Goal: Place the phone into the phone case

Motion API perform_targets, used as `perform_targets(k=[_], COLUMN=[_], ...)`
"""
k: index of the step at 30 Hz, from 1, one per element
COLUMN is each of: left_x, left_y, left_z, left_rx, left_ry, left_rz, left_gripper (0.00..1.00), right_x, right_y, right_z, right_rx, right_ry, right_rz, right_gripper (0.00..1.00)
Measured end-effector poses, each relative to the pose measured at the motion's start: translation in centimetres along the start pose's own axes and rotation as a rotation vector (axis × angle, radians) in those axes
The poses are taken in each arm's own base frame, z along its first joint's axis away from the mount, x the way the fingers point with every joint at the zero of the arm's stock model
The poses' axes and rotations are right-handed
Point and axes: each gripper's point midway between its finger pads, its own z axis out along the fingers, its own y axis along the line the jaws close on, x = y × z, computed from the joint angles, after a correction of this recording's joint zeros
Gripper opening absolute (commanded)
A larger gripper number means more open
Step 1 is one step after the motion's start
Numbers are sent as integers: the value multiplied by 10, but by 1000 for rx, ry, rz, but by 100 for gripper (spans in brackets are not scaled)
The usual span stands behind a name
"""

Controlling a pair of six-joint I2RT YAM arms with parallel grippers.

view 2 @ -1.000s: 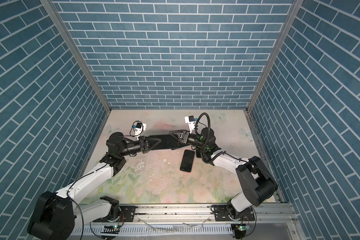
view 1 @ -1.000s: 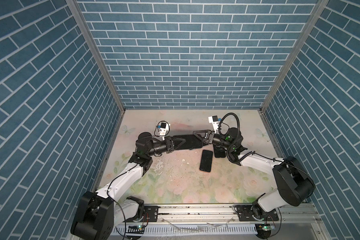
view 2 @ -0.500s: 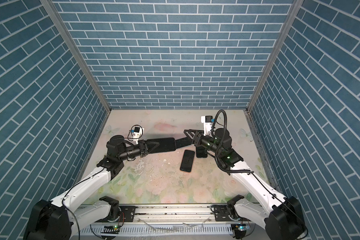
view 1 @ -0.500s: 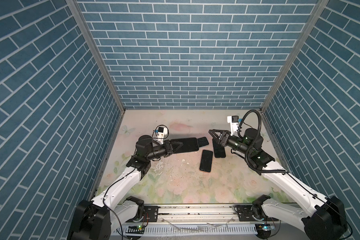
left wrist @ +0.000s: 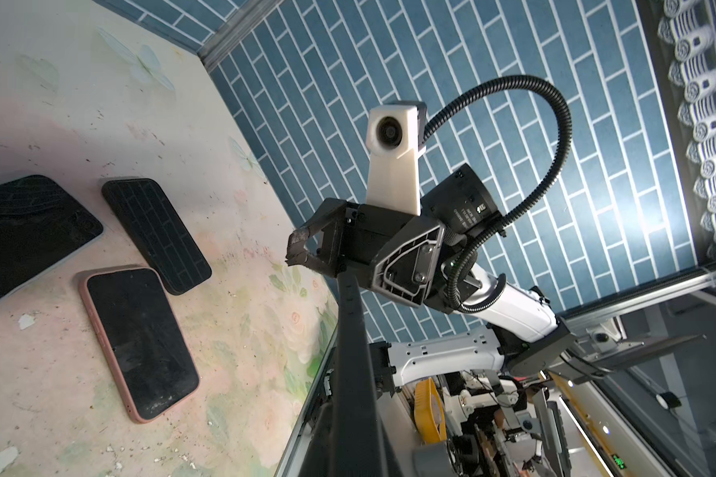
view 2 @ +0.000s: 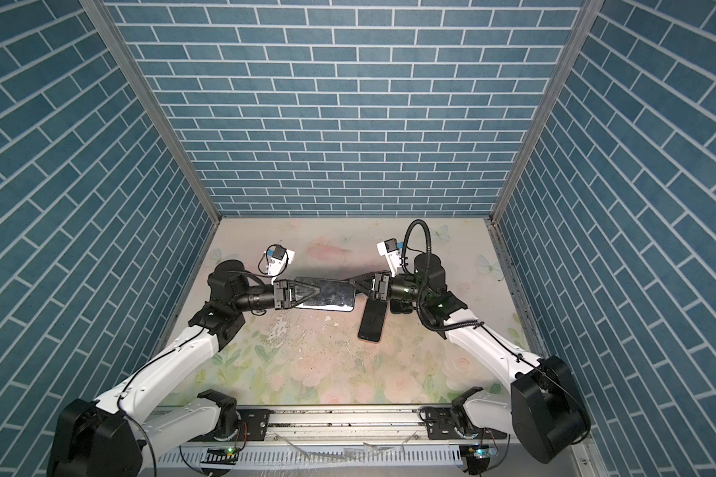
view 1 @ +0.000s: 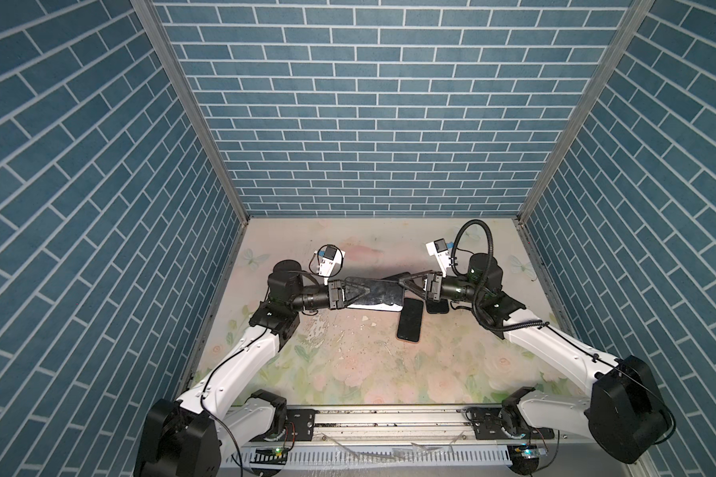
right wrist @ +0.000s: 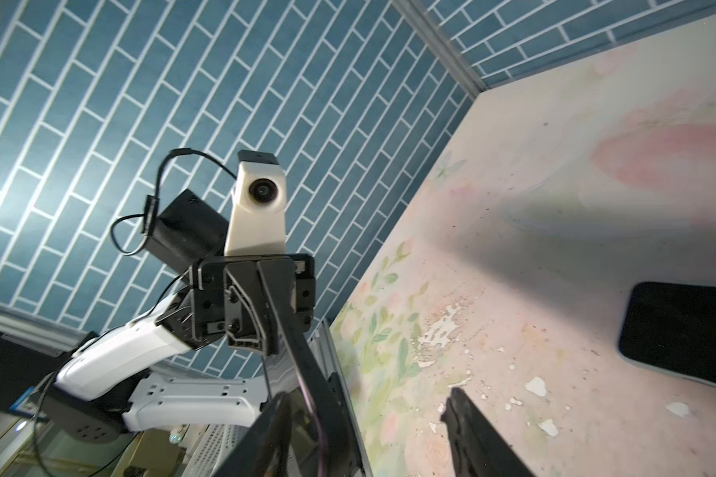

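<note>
The left gripper has its fingers pressed together on 1 end of a flat dark slab. The slab is glossy on its upper face and held level above the tabletop. Whether it is the phone or the phone case cannot be told. In the left wrist view the slab shows edge-on as a thin black strip running away from the camera toward the right gripper.

In both top views the right gripper sits at the slab's free end, facing the left gripper across it. Its 2 fingers stand apart in the right wrist view, and the slab's edge passes between them. Whether either finger touches the slab cannot be told.

3 more flat things lie on the floral, chipped tabletop. A black phone with a light rim lies face up beneath the held slab, so in both top views little more than its dark far edge shows. A phone in a pink case lies screen up toward the near side of the tabletop, 1 end close to the light-rimmed phone's corner. A smaller black slab, its face mirroring the brick wall, lies just beside the pink-cased phone. In both top views it is partly hidden under the right gripper.
</note>
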Motion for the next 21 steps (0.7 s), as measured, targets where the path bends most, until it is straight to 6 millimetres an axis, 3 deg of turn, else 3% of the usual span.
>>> perform_targets(k=[7,15,21], left_x=[3,1,0], left_y=[3,2,2], left_z=[0,1,1], left_rx=[-5,2,1], left_ry=[13,6,2], left_rz=[4,13,13], left_gripper=[0,0,0], right_x=[2,11,13], right_y=[21,7,2], right_z=[0,4,8], right_rx=[-111,-103,-108], right_ry=[27,48,54], right_rz=[4,45,59], right_gripper=[50,55,42])
